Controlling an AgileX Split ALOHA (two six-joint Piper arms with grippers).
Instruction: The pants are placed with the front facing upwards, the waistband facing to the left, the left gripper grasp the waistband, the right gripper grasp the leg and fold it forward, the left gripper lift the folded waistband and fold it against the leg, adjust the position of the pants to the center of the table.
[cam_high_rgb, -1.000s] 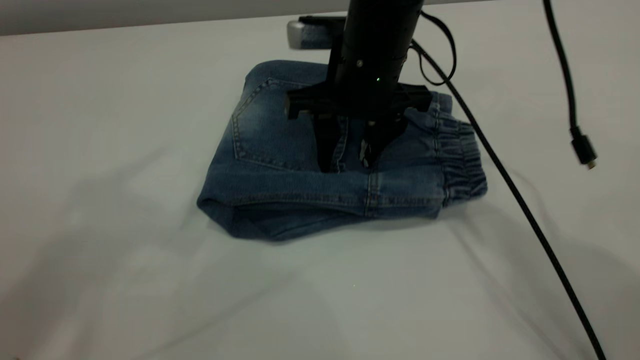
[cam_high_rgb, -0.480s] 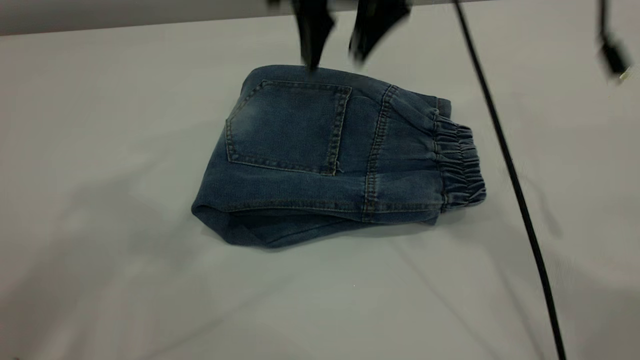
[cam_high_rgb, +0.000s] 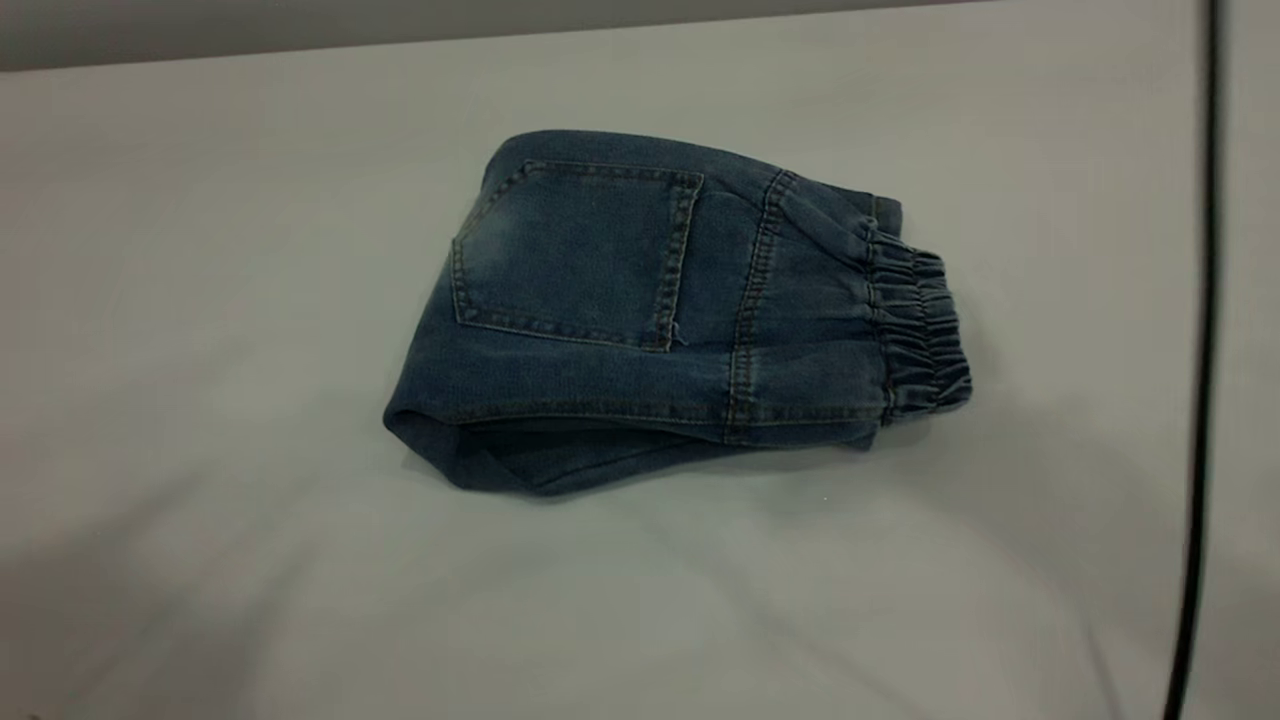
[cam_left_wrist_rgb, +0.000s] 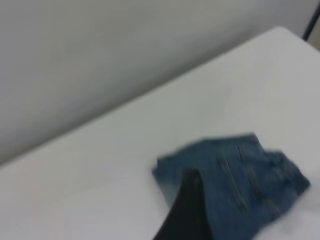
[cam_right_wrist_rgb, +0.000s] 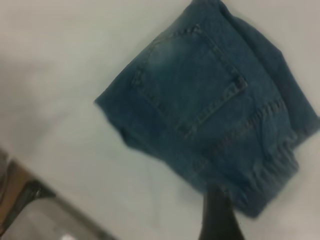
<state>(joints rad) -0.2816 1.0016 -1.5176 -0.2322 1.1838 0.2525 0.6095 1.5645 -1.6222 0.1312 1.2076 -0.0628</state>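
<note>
left hand (cam_left_wrist_rgb: 186, 210): only one dark finger shows in its own wrist view, raised well above the counter and looking down on the denim from a distance; whether its fingers are apart or together cannot be told; it touches nothing

right hand (cam_right_wrist_rgb: 219, 215): likewise a single dark finger at the edge of its wrist view, high over the gathered end of the bundle; its state cannot be told either; nothing is held

change: a second ago a black hand was pressing down on the middle of the folded denim; half a second ago its fingers had risen to the top of the exterior view; now no hand shows there at all, only a black cable (cam_high_rgb: 1205, 330) hanging at the right edge

pants (cam_high_rgb: 650, 320): folded into a compact bundle, patch pocket (cam_high_rgb: 580, 255) uppermost, lying flat on the counter (cam_high_rgb: 200, 300) roughly in the middle of the exterior view, unmoved by the withdrawal

waistband (cam_high_rgb: 915, 330): at the bundle's right end in the exterior view, puckered, resting on the layers below

meaning for the task: both folds look done and the bundle sits near the centre, so the job seems finished or nearly so; at most a small nudge remains
</note>
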